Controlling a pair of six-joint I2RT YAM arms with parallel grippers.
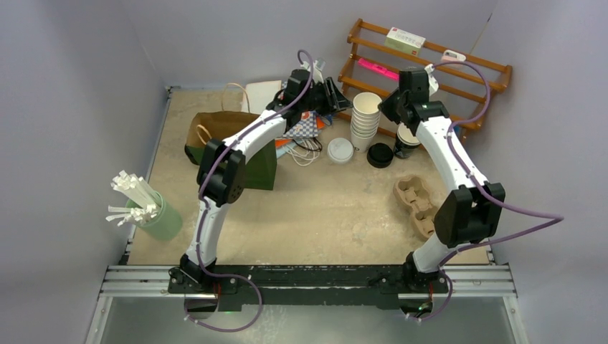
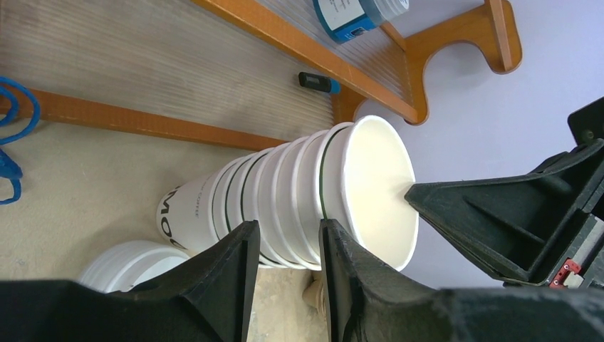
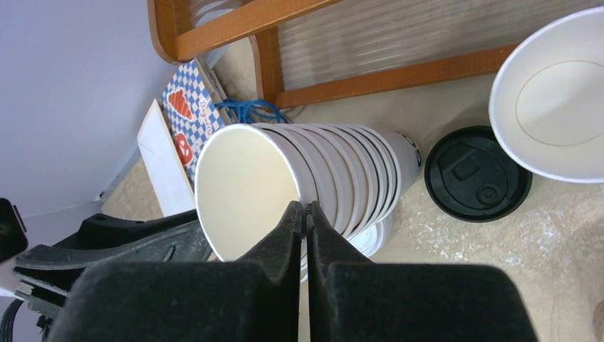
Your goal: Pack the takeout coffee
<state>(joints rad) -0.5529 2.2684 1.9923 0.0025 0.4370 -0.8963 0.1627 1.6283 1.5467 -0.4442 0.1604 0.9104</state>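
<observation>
Takeout coffee, a dark olive paper cup with a white top (image 1: pixel 406 145), stands at the far right of the table, under my right arm's wrist and just beside a round black plastic lid (image 1: pixel 380 155). Room is tight there. The orange wooden rack (image 1: pixel 430 68) runs along the back just behind it, and a tall stack of nested white paper cups (image 1: pixel 366 118) stands left of the black lid, with both arms crowding it from either side.

The left gripper (image 2: pixel 285 231) is partly open, its fingers (image 2: pixel 221 278) in front of the stack's side and gripping nothing I can see. The right gripper (image 3: pixel 305 208) is fully shut, its tips meeting at the top cup's rim; I can't tell whether paper is pinched.

A round white lid (image 1: pixel 340 150) lies by the stack's foot. Open beige tabletop (image 1: pixel 330 215) stretches toward me. It carries a brown paper bag (image 1: pixel 222 129) at left, a pulp cup carrier (image 1: pixel 416 201) at right, and a pale green cup of white sticks (image 1: pixel 154 218) at the left edge. Plain grey walls (image 1: pixel 72 107) enclose it.
</observation>
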